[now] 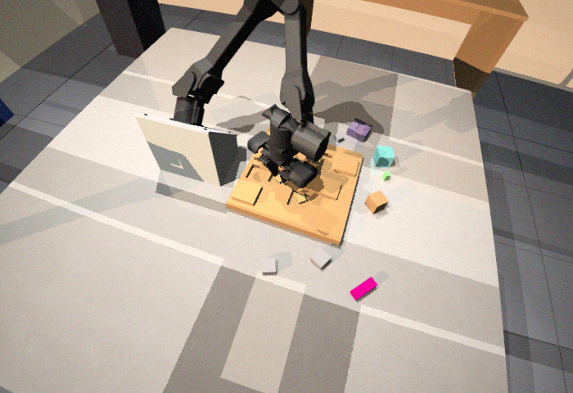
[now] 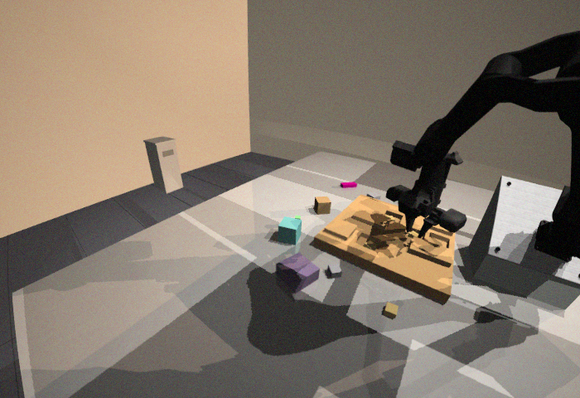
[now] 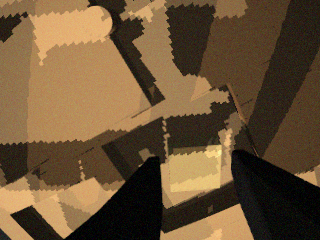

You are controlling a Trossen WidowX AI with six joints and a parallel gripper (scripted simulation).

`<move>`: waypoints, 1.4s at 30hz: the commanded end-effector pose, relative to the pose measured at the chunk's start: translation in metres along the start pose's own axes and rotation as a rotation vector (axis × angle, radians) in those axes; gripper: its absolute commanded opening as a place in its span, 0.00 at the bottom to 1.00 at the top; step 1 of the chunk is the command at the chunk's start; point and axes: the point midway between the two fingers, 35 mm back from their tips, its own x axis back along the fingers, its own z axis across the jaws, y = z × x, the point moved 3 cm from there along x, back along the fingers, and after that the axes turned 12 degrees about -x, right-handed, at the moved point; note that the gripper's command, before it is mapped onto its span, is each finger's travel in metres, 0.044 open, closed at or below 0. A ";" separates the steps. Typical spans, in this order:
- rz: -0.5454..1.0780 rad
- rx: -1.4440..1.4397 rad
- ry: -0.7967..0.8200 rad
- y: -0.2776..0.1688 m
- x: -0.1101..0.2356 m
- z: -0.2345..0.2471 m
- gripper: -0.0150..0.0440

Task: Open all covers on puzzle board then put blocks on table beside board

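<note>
The orange puzzle board (image 1: 287,214) (image 2: 413,267) lies on the table under the arm. My gripper (image 2: 414,233) (image 3: 196,163) is partly open and points down low over the board. A yellow block (image 3: 195,172) sits in an open well, seen between the fingertips with gaps on both sides. Another yellow block (image 1: 301,199) shows in a well nearer the front. A square cover plate (image 1: 246,191) lies at the front left corner and another cover plate (image 1: 346,164) (image 2: 340,230) at the back right. A loose yellow block (image 2: 390,310) rests on the table. The arm and shadows hide the board's middle.
Beside the board are a purple block (image 1: 358,130) (image 2: 297,272), a teal cube (image 1: 383,155) (image 2: 290,230), a green cube (image 1: 385,176), an orange cube (image 1: 376,201) (image 2: 322,205) and small grey pieces. A magenta bar (image 1: 363,288) (image 2: 348,185) lies farther off. A metal-faced wedge (image 1: 182,148) (image 2: 515,225) stands close by.
</note>
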 end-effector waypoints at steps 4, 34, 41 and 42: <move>0.000 0.000 -0.001 0.000 0.000 0.000 0.44; 0.000 -0.003 0.000 0.000 0.025 -0.001 0.39; 0.000 -0.004 0.001 0.000 0.034 -0.001 0.39; 0.000 -0.004 0.001 0.000 0.036 -0.001 0.39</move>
